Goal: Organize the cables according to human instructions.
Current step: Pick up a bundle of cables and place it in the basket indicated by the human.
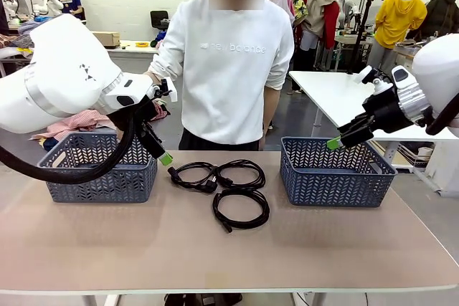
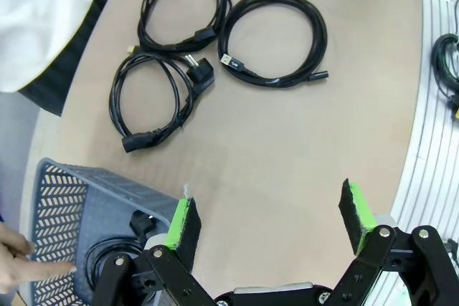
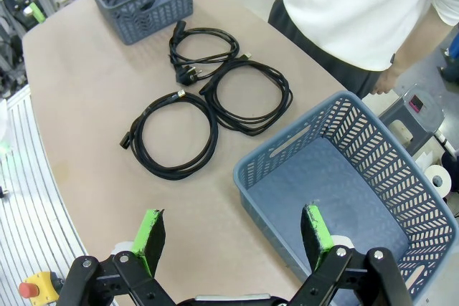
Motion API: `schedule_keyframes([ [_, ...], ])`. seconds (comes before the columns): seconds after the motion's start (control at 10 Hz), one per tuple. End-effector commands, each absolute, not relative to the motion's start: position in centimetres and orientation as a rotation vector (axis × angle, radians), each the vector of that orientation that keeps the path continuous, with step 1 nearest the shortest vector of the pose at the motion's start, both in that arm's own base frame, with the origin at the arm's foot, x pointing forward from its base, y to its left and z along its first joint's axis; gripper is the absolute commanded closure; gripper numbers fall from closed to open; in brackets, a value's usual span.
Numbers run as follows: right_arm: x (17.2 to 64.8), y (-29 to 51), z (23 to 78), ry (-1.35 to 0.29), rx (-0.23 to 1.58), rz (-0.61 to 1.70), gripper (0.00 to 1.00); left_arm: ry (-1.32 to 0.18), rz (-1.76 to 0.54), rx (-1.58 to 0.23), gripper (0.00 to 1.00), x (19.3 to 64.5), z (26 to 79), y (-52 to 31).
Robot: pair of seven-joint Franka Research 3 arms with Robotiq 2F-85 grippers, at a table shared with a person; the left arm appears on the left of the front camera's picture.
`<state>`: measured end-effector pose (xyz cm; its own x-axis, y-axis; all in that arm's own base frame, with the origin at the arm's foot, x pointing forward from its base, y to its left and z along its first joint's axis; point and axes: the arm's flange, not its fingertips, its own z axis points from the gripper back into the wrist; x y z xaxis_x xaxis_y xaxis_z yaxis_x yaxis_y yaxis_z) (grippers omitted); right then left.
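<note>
Left gripper (image 2: 270, 216): released, jaws spread wide with nothing between the green pads; it hangs just beside a corner of the left basket.
Left basket (image 2: 72, 191): grey-blue lattice walls; one coiled cable (image 2: 93, 259) lies on its floor, with a chunky plug beside the loop.
Hand (image 2: 18, 263): the person's, with a finger stretched to the left basket's wall.
Right gripper (image 3: 233, 228): released, jaws wide and holding nothing; it hovers over the near rim of the right basket.
Right basket (image 3: 344, 177): same lattice make, its blue floor in plain view.
Three cables (image 1: 240, 209): each coiled, lying close together on the table (image 1: 323, 241) between the two baskets.
Person (image 1: 226, 69): white sweatshirt, standing at the far edge behind the cables.
</note>
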<state>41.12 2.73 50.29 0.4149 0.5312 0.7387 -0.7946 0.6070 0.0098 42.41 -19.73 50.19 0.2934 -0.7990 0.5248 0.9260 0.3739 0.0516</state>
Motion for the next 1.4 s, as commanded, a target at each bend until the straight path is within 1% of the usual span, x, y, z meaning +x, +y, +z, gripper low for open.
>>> schedule_keyframes([
  [0.0,41.4,2.7,50.1,-0.791,0.404,0.877,0.0,-0.52,-1.17,-0.283,0.0,42.6,50.3,-19.6],
  [0.6,41.4,2.7,50.1,-0.791,0.404,0.877,0.0,-0.517,-1.169,-0.284,0.0,42.4,50.2,-19.7],
  [0.8,41.4,2.7,50.1,-0.791,0.404,0.877,0.0,-0.45,-1.341,-0.131,0.0,45.6,50.3,-21.9],
  [1.1,41.4,2.7,50.1,-0.791,0.404,0.877,0.0,-0.353,-1.537,-0.068,0.0,51.4,48.6,-25.5],
  [1.3,41.4,2.7,50.1,-0.791,0.404,0.877,0.0,-0.234,-1.652,-0.053,0.0,55.1,46.7,-27.5],
])
